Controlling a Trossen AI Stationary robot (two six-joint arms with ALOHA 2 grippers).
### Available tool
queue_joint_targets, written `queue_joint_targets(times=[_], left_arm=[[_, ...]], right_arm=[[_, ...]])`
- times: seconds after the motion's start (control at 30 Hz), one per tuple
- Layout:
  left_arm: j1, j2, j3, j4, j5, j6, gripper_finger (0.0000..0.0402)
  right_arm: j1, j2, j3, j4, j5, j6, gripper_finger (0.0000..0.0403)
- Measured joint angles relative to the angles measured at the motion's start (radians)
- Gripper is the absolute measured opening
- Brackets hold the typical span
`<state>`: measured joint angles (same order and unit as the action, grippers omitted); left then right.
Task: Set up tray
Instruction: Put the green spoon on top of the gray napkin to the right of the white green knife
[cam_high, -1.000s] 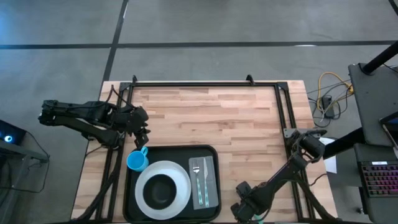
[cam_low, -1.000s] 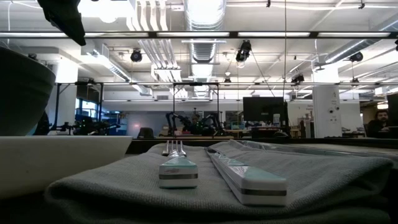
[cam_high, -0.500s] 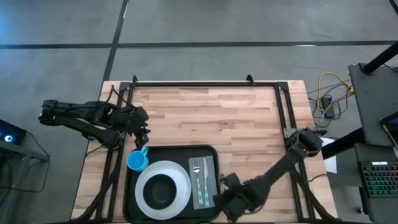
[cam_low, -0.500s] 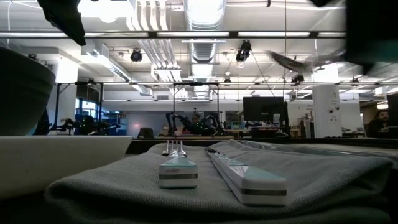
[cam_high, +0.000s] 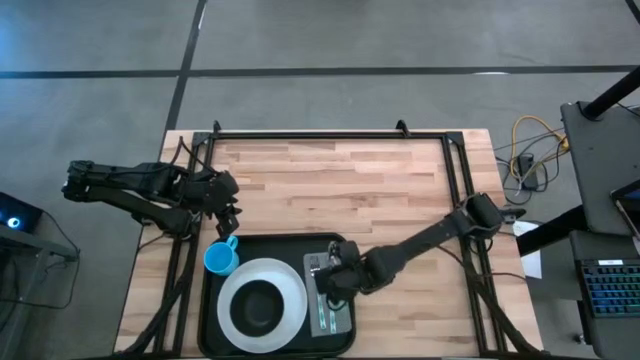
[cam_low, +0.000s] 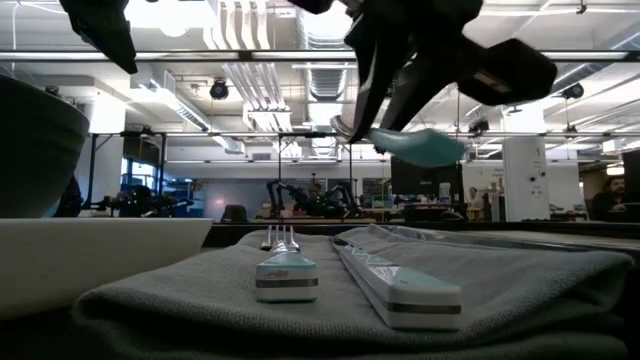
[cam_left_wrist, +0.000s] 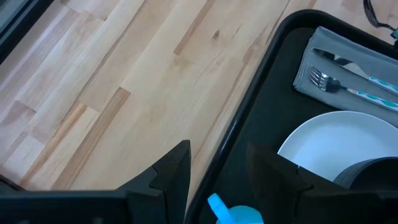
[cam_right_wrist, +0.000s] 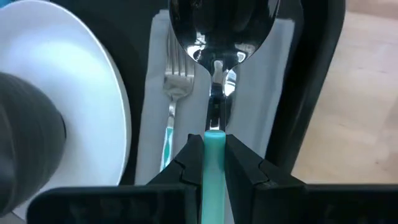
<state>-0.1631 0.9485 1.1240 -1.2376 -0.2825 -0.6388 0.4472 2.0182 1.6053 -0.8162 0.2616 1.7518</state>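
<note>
From above, the black plastic tray (cam_high: 275, 245) with rounded corners and a raised rim lies at the wooden counter's (cam_high: 340, 185) near edge, left of centre, its long axis running parallel to that edge; it holds a blue cup (cam_high: 220, 259), a white plate (cam_high: 262, 297) with a dark bowl (cam_high: 260, 306), and a grey napkin (cam_high: 330, 290), over which the right gripper (cam_high: 335, 282) hangs. At table height a fork (cam_low: 283, 265) and knife (cam_low: 395, 280) lie on the napkin's soft folds, and a teal-handled spoon (cam_low: 410, 143) is held above them (bowl end metallic). The left gripper (cam_left_wrist: 214, 177), fingers apart, waits by the tray's far-left corner above the cup, while the right wrist view shows its fingers (cam_right_wrist: 245, 165) clamped on the spoon's handle.
</note>
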Motion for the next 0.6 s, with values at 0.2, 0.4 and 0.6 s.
queue_joint_targets(times=[0.2,0.4,0.6], left_arm=[[0.0,0.0,0.0,0.001,-0.001,0.0,0.0137],[0.0,0.0,0.0,0.006,-0.003,0.017,0.0137],[0.0,0.0,0.0,0.005,-0.003,0.018,0.0137]], right_arm=[[0.007,0.006,-0.005,0.021,-0.012,0.06,0.0028],[0.011,0.06,-0.005,0.109,-0.043,0.073,0.0028],[0.011,0.111,-0.005,0.101,-0.075,0.109,0.0042]])
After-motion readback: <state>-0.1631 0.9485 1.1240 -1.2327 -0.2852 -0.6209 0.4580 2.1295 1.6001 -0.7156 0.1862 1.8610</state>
